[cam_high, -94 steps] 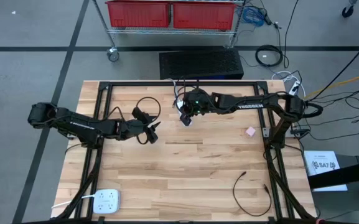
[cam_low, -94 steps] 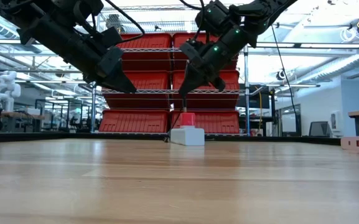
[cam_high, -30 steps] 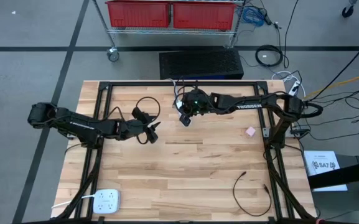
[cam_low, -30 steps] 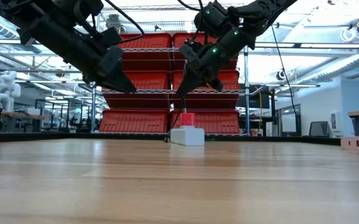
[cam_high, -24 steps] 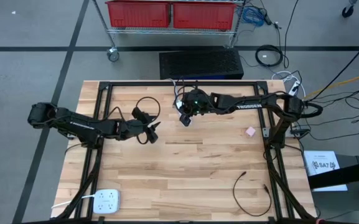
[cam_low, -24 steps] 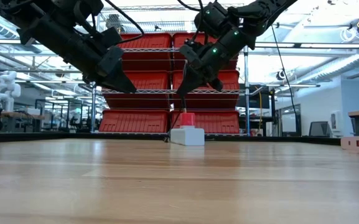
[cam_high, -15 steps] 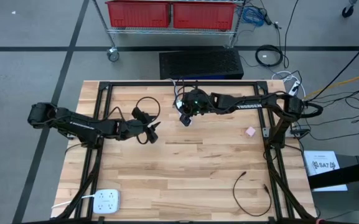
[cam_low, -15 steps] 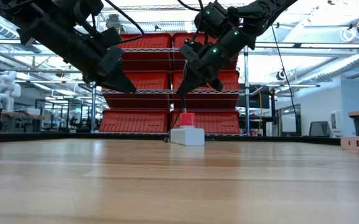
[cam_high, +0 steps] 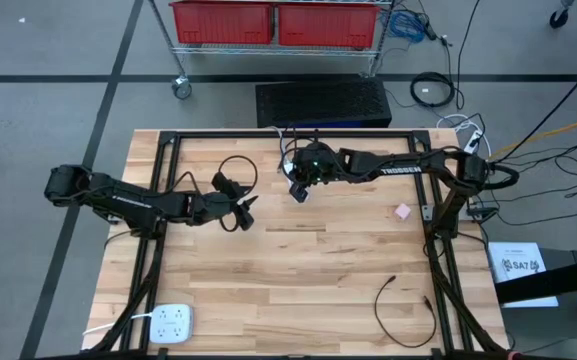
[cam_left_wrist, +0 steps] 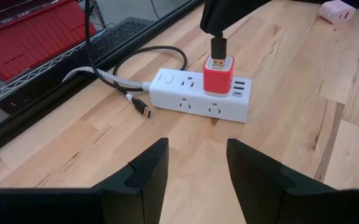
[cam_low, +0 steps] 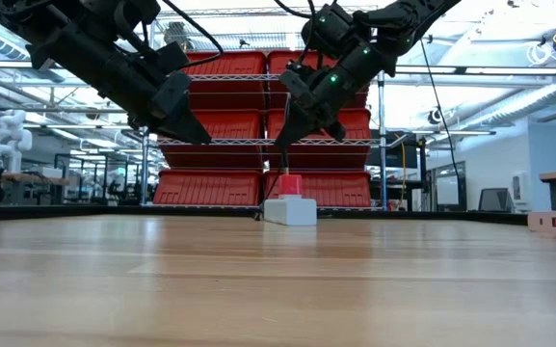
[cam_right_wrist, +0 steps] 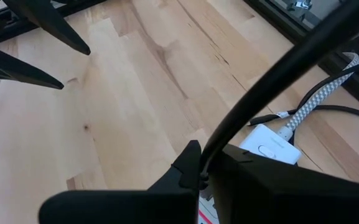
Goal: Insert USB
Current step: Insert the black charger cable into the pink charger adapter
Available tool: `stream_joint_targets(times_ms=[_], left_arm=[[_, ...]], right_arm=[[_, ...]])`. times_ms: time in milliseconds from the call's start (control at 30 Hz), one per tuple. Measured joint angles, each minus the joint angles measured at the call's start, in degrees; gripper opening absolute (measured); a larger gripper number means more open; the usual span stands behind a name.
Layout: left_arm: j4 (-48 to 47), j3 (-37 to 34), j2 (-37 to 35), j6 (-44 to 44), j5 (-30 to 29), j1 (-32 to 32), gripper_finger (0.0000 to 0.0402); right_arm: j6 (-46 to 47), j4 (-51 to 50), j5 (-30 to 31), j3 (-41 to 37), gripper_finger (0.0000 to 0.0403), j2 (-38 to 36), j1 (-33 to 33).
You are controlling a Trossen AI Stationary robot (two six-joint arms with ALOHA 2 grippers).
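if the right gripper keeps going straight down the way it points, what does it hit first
Likely the red USB charger plugged into the white power strip; the right gripper holds a black USB plug at its top.

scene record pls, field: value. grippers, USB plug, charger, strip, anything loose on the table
right gripper: shut on the USB plug, directly above the red charger
USB plug: black, upright, its tip at the top port of the red charger; how deep it sits cannot be told
red charger: plugged into the white power strip
white power strip: flat on the wooden table, far middle
left gripper: open, empty, hovering apart from the strip
braided cable: loose, its connector lying beside the strip
second white power strip: near left corner
black cable: near right
pink block: right side
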Motion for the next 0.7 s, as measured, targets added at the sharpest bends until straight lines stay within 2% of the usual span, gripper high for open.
stream_joint_targets(times_ms=[700], left_arm=[[0.07, 0.0, -0.02, -0.13, 0.0, 0.02, 0.0169]], right_arm=[[-0.08, -2.01, 0.42, -0.26, 0.0, -1.03, -0.59]])
